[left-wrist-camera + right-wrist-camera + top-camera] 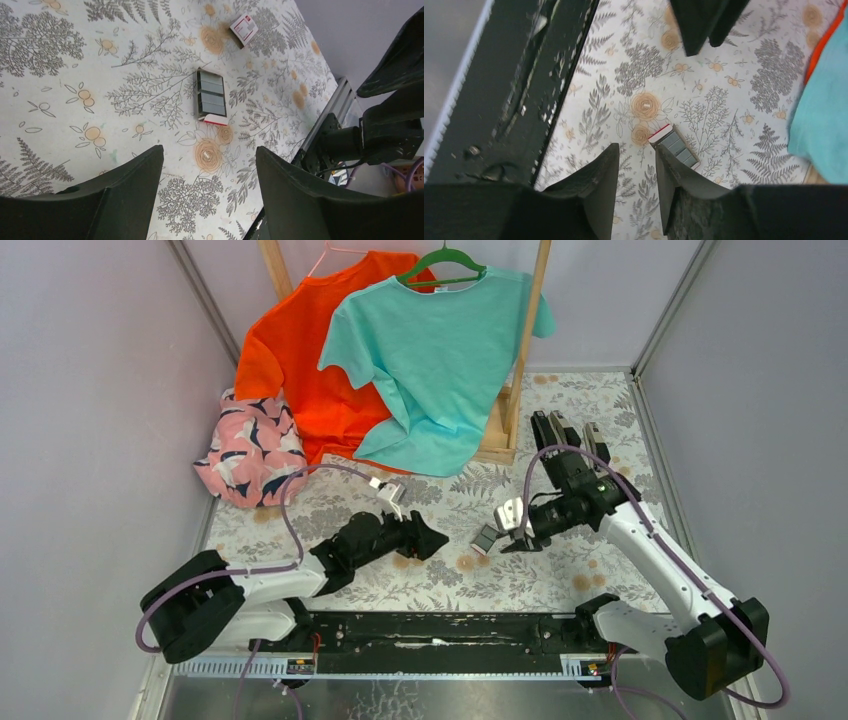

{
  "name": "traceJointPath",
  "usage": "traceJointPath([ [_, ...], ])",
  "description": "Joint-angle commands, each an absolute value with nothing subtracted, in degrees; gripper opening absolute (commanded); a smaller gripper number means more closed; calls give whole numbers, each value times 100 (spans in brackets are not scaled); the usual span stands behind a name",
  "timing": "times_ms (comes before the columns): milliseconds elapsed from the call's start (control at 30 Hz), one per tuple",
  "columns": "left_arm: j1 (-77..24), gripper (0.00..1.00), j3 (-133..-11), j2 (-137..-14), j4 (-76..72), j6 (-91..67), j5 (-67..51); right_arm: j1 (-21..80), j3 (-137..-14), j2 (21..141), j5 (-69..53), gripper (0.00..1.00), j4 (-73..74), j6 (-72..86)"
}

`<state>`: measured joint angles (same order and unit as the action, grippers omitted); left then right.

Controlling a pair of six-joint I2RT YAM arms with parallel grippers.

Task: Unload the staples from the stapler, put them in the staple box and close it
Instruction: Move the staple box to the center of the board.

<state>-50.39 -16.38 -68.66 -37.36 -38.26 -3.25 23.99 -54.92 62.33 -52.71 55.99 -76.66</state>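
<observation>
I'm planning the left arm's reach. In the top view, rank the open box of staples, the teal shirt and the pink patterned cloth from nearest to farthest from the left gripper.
1. Open box of staples: on the table just to the right of the left gripper.
2. Teal shirt: hanging on the rack behind it.
3. Pink patterned cloth: far back on the left.

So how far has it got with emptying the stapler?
Hard to say. Done: staples lie in an open tray on the table. In hand: nothing; the left gripper and right gripper are open and empty. Left: unclear, since the staplers at the back right are partly hidden by the right arm.
</observation>
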Motion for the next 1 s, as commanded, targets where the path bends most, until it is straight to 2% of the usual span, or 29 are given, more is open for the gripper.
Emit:
traceJointPath([
  [0, -5019, 71, -1732, -7049, -3830, -4011, -569, 2397, -4942, 6443, -5104, 38, 5896, -9934],
  [67, -5019, 66, -1774, -7142, -3839, -4033, -536, 2448, -4741, 6777, -5017, 31, 5853, -10442],
  [167, -5023, 54, -1809, -7293, -3803, -4053, -378, 2736, -4600, 7249, -4648, 21, 5468, -10225],
  [200, -5020, 50, -1898, -7334, -3593, -4033, -257, 2884, -4504, 7351, -4517, 20, 5243, -10046],
  [300, -5027, 46, -2148, -7457, -2898, -3888, 60, 3435, -4249, 7487, -3707, 17, 4401, -9376],
  [467, -5027, 35, -2112, -7527, -2997, -3870, 72, 3765, -4111, 7628, -3019, 13, 3450, -8672],
  [733, -5027, 33, -2064, -7465, -2890, -3793, 204, 4038, -4024, 8085, -2286, 0, 2823, -8125],
  [967, -5024, 34, -1887, -7127, -2860, -3784, 385, 4245, -3989, 8309, -1967, 0, 2275, -7477],
])
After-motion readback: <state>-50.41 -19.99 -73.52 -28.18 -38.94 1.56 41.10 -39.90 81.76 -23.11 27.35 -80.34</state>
